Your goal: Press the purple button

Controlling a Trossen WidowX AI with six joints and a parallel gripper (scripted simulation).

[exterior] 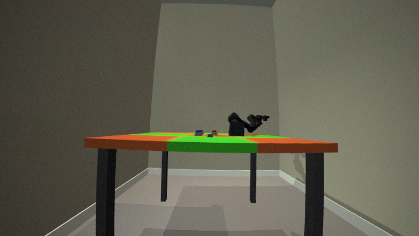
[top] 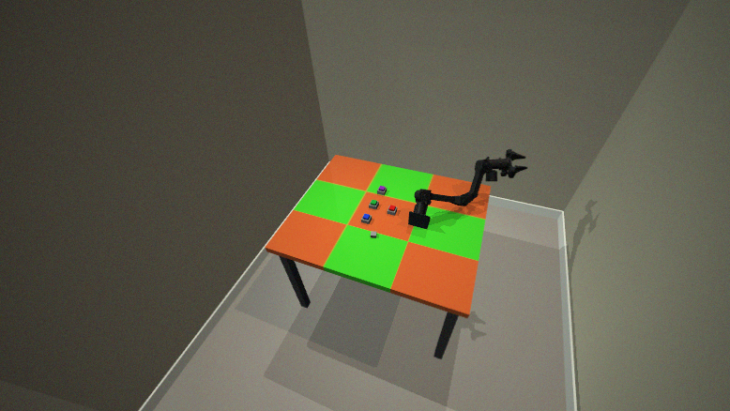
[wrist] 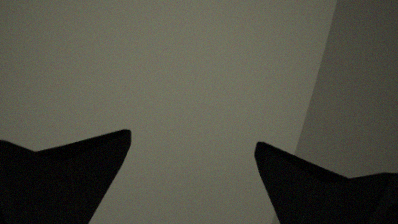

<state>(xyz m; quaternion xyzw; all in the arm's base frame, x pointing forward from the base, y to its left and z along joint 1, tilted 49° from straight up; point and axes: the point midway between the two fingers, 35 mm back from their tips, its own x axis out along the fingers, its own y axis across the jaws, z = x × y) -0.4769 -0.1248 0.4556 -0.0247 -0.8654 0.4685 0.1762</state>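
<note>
The purple button (top: 382,189) sits on a grey base on the green square at the back of the table in the top view. In the exterior view it is almost wholly hidden behind the blue button. My gripper (top: 525,162) (wrist: 194,142) is open and empty. It is raised in the air past the table's right side, pointing away from the purple button and far from it. The wrist view shows only the two fingers against a wall.
A green button (top: 373,204), a red button (top: 392,208) (exterior: 214,131) and a blue button (top: 366,218) (exterior: 198,131) stand near the purple one. A small grey block (top: 372,235) (exterior: 209,135) lies in front of the blue button. The arm's base stands right of the buttons.
</note>
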